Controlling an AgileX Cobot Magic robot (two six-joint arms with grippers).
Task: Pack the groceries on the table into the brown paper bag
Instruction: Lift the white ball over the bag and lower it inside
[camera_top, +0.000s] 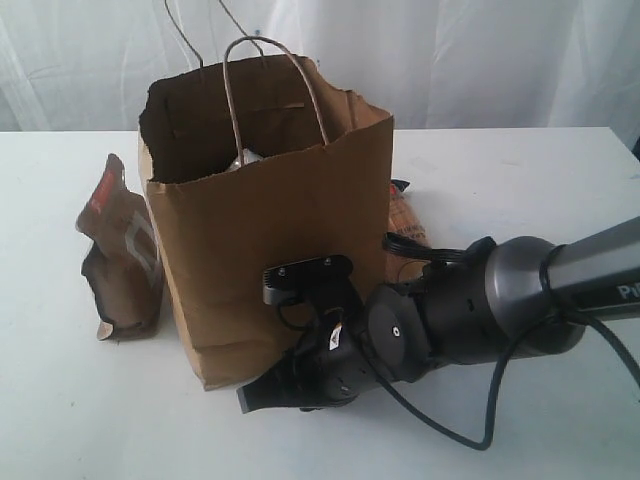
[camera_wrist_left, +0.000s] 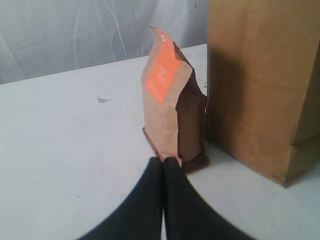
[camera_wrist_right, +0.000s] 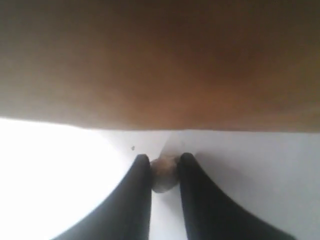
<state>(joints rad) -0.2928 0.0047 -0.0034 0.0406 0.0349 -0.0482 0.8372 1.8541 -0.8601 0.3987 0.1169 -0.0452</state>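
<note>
A white table (camera_top: 520, 180) seen from outside, with a robot arm reaching in from the right.

Far left, a dark-brown pouch (camera_top: 120, 250) with a red label stands on the table just beside the bag. The left gripper (camera_wrist_left: 163, 162) appears only in its own wrist camera: its two black fingers are pressed together with nothing between them, and their tips are well above the table, in front of the pouch. They do not touch it.

In the middle stands the tall brown paper bag (camera_top: 270, 260), upright and open at the top, with its loop handles raised. Something pale shows inside near the rim, too hidden to name.

The right gripper (camera_wrist_right: 162, 159) sits low on the table against the front foot of the bag. Its fingers are drawn nearly together, pinching a small pale lump (camera_wrist_right: 164, 179) between the tips. The view is too blurred to say what it is.

Right of the bag and behind it, part of an orange packet (camera_top: 405, 225) pokes out.
</note>
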